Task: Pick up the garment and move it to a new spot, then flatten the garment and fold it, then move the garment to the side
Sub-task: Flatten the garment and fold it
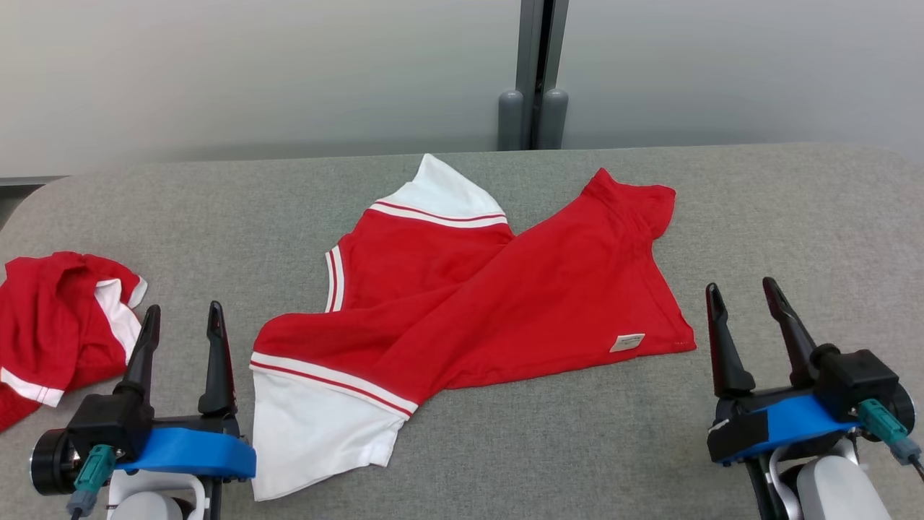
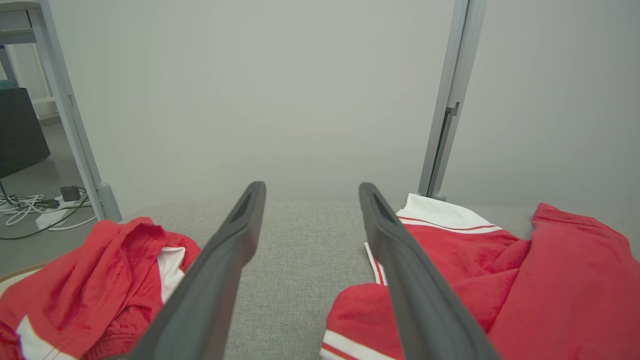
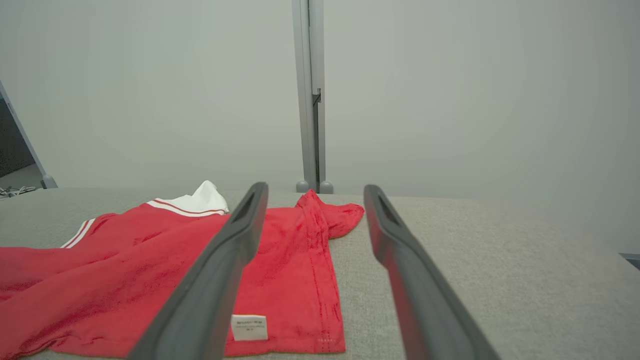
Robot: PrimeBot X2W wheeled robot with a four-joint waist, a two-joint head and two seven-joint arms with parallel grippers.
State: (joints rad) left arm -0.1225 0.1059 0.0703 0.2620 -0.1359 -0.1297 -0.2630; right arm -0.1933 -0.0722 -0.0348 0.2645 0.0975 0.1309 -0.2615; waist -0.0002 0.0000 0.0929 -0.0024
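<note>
A red garment with white sleeves and red-and-white stripes lies crumpled and twisted in the middle of the grey table. One white sleeve reaches the front edge, the other points to the back. In the left wrist view the garment sits right of the fingers; in the right wrist view the garment spreads to the left. My left gripper stands open at the lower left, just left of the front sleeve. My right gripper stands open at the lower right, beside the hem with its small white label. Neither holds anything.
A second red-and-white garment lies bunched at the table's left edge, left of my left gripper. A grey post and pale wall panels stand behind the table. Cables lie on the floor at the far left.
</note>
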